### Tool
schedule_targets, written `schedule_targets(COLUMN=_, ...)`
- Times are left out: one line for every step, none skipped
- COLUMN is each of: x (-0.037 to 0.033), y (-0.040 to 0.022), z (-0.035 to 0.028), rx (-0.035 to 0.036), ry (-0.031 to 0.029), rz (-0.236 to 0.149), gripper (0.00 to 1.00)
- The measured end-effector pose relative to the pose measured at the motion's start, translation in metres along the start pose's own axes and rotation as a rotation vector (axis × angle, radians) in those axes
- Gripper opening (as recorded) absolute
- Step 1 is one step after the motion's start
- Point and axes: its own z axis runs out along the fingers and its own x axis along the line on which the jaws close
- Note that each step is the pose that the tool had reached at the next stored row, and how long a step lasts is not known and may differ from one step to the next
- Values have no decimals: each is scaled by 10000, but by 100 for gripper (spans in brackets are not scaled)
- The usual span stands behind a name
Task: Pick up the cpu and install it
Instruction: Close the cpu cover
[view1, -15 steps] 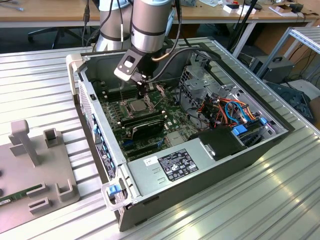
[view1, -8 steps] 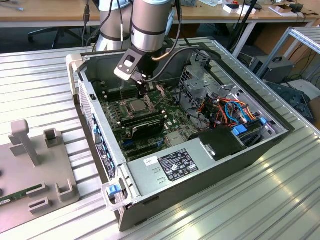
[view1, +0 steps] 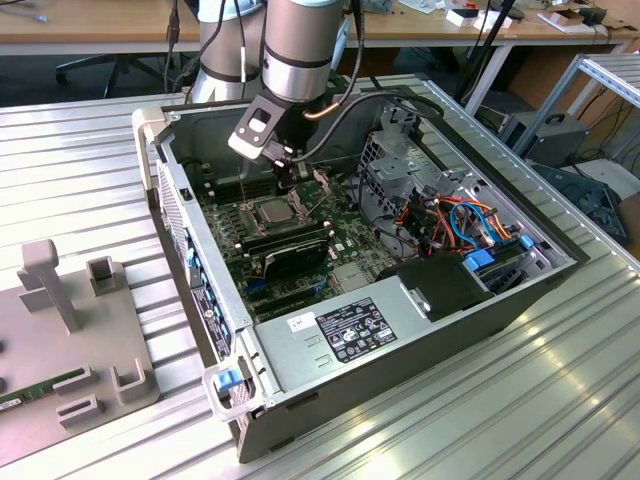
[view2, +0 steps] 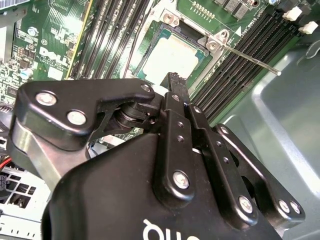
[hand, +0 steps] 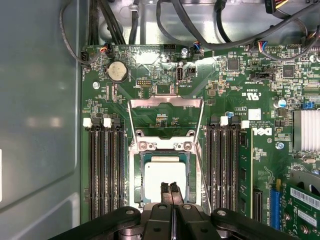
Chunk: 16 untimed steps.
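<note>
Gripper | fingers closed together, holding nothing | directly over socket | cpu seated inside socket | hinged frame open | placement apparently done, frame closure outstanding

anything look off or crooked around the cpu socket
Nothing looks damaged or askew. The cpu lies flat and square in its socket. The metal frame stands hinged open and the lever sticks out unlatched, so the chip is not clamped. The claw hangs shut over it.
</note>
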Motion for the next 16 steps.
schedule_targets(x=0, y=1, z=-11, rx=0, ry=0, rz=0, gripper=11)
schedule_targets(x=1, y=1, z=-28, rx=0, ry=0, rz=0, gripper=11)
schedule_targets(x=1, y=2, z=-37, rx=-1, ry=0, rz=0, gripper=11)
schedule_targets(x=1, y=2, z=-38, rx=-2, ry=2, rz=0, gripper=11)
schedule_targets(x=1, y=2, z=-39, rx=-1, ry=1, rz=0, gripper=11)
schedule_targets(x=1, y=2, z=-42, rx=0, ry=0, rz=0, gripper=11)
schedule_targets(x=1, y=2, z=-44, rx=0, ry=0, rz=0, gripper=11)
schedule_targets(x=1, y=2, z=-44, rx=0, ry=0, rz=0, gripper=11)
schedule_targets(x=1, y=2, z=-44, rx=0, ry=0, rz=0, gripper=11)
schedule_targets(x=1, y=2, z=-44, rx=0, ry=0, rz=0, gripper=11)
schedule_targets(x=1, y=2, z=-45, rx=-1, ry=0, rz=0, gripper=11)
schedule_targets(x=1, y=2, z=-45, rx=-1, ry=0, rz=0, gripper=11)
schedule_targets(x=1, y=2, z=-46, rx=0, ry=0, rz=-1, gripper=11)
schedule_targets(x=1, y=2, z=-46, rx=-1, ry=0, rz=0, gripper=11)
schedule_targets(x=1, y=2, z=-46, rx=0, ry=-1, rz=0, gripper=11)
schedule_targets(x=1, y=2, z=-46, rx=0, ry=1, rz=0, gripper=11)
